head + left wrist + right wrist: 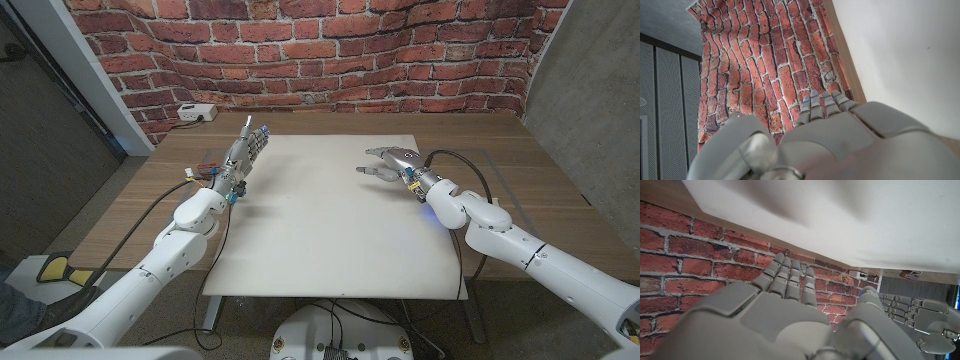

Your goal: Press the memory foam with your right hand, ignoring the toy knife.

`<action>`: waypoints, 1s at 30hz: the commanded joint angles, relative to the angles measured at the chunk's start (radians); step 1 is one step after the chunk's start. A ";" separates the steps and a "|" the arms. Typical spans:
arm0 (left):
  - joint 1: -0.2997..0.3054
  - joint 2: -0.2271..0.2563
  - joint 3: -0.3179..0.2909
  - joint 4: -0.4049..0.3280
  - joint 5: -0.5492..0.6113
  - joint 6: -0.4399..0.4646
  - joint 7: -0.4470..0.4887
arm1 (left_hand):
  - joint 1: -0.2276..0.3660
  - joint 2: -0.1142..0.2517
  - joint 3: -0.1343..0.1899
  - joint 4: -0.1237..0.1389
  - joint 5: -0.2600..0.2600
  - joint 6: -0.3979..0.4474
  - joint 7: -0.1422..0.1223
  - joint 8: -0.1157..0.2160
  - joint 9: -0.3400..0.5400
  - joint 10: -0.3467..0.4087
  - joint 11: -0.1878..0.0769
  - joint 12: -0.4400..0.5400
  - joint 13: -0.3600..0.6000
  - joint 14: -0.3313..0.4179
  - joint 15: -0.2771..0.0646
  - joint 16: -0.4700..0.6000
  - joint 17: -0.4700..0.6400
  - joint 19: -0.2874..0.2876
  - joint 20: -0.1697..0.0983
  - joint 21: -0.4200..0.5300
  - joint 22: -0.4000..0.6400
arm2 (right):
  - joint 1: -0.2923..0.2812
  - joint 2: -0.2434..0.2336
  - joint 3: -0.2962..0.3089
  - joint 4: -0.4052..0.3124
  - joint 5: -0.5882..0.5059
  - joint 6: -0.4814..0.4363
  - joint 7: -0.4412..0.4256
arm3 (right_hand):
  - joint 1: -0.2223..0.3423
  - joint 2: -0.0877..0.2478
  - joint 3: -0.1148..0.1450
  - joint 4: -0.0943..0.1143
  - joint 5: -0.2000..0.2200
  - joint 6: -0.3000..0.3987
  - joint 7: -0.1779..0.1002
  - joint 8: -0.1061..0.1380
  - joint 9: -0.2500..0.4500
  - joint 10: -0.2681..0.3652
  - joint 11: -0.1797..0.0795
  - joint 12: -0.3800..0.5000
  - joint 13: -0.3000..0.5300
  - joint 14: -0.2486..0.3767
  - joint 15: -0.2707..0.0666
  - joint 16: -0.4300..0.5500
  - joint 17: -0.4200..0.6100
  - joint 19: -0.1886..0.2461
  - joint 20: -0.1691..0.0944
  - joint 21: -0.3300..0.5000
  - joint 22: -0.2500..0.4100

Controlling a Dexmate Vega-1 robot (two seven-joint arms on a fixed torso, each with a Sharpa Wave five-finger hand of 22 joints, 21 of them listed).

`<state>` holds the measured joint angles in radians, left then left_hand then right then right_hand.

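Counter (520,175): wooden, with a large white sheet (320,220) laid over its middle; brick wall behind.

Neither memory foam nor toy knife can be made out in any view. So the key relation, which way the foam lies from the pressing hand, cannot be fixed from these frames. Judgement: unless the white sheet is itself the foam, nothing is there to press.

Right hand (388,160): over the sheet's right part, fingers extended toward the middle, empty. It is the hand nearest the sheet's centre.

Left hand (244,150): at the sheet's left edge, fingers extended toward the wall, close together, holding nothing.

White box (196,113) with a cable at the far left counter edge.

No readable writing, brand or label anywhere.
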<state>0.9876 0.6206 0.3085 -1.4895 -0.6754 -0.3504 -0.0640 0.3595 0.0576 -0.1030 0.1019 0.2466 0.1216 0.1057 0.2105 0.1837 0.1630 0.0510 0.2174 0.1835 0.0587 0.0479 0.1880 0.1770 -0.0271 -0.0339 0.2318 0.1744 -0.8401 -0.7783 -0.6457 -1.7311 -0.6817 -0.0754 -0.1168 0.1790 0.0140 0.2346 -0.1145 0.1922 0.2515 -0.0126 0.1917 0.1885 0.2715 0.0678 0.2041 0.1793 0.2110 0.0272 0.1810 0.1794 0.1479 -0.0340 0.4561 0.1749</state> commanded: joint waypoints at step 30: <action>0.019 0.012 -0.009 -0.033 0.002 0.007 0.022 | 0.008 0.009 -0.003 -0.007 -0.005 0.003 -0.007 -0.006 0.002 0.001 -0.001 -0.010 0.005 0.000 -0.005 -0.003 0.003 -0.004 0.002 -0.009 0.005 | 0.048 0.040 -0.083 0.125 -0.035 -0.066 0.018 | 0.012 0.030 0.013 -0.005 -0.002 -0.014 -0.006 0.000 0.005 -0.051 0.010 -0.009 0.007 -0.067 0.016 -0.007 0.004 -0.027 -0.008 -0.035 0.004</action>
<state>1.0005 0.6313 0.3019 -1.5146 -0.6744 -0.3446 -0.0488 0.3619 0.0600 -0.1031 0.1020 0.2467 0.1216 0.1057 0.2069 0.1837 0.1627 0.0515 0.2090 0.1836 0.0587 0.0480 0.1881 0.1770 -0.0271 -0.0339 0.2282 0.1744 -0.8011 -0.7477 -0.7128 -1.6404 -0.7266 -0.1350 -0.0984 0.1845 0.0349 0.2403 -0.1201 0.1923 0.2443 -0.0198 0.1917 0.1884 0.2241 0.0766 0.1956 0.1841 0.1484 0.0465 0.1735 0.1792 0.1294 -0.0375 0.4248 0.1749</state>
